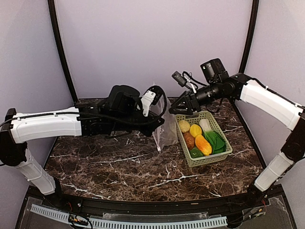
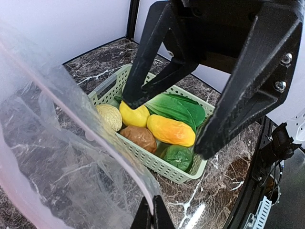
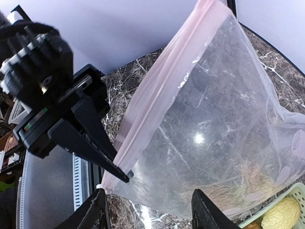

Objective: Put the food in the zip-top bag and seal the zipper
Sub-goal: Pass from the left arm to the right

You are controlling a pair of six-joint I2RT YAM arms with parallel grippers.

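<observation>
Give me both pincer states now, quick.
Left pincer: closed on the zipper of the zip-top bag.
Right pincer: open, holding nothing.

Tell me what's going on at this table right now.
The left gripper is shut on the pinkish zipper strip of the clear, floppy plastic zip-top bag, holding it up over the dark marble table. The right gripper hangs open beside the bag, near the light-green lattice plastic basket. The plastic food lies in that basket; the bag looks empty.
</observation>
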